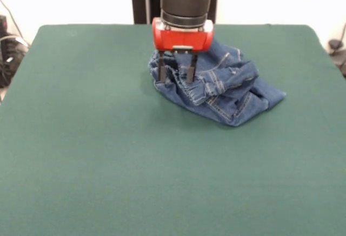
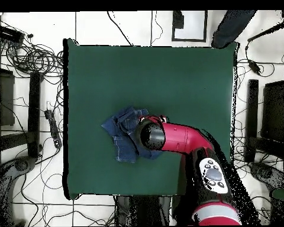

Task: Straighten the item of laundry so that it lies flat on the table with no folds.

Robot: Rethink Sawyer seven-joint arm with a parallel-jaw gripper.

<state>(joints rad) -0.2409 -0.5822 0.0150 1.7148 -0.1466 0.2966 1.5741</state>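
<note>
The item of laundry [image 1: 227,87], a small pair of dark blue jeans, lies crumpled in a heap on the green table [image 1: 108,149], toward its far side and right of centre. The gathered waistband faces the left, and folds are bunched over the legs. My gripper [image 1: 176,77] points straight down over the heap's left part. It is open, and its two dark fingers [image 1: 161,69] stand apart with their tips in the fabric near the waistband. From overhead, the jeans [image 2: 122,140] show left of the red arm's wrist [image 2: 150,135], which hides the gripper.
The red arm [image 2: 186,142] reaches over the table [image 2: 168,71] from its lower right edge. Cables and dark equipment [image 2: 26,59] lie on the floor around the table. Green surface spreads wide on all sides of the jeans.
</note>
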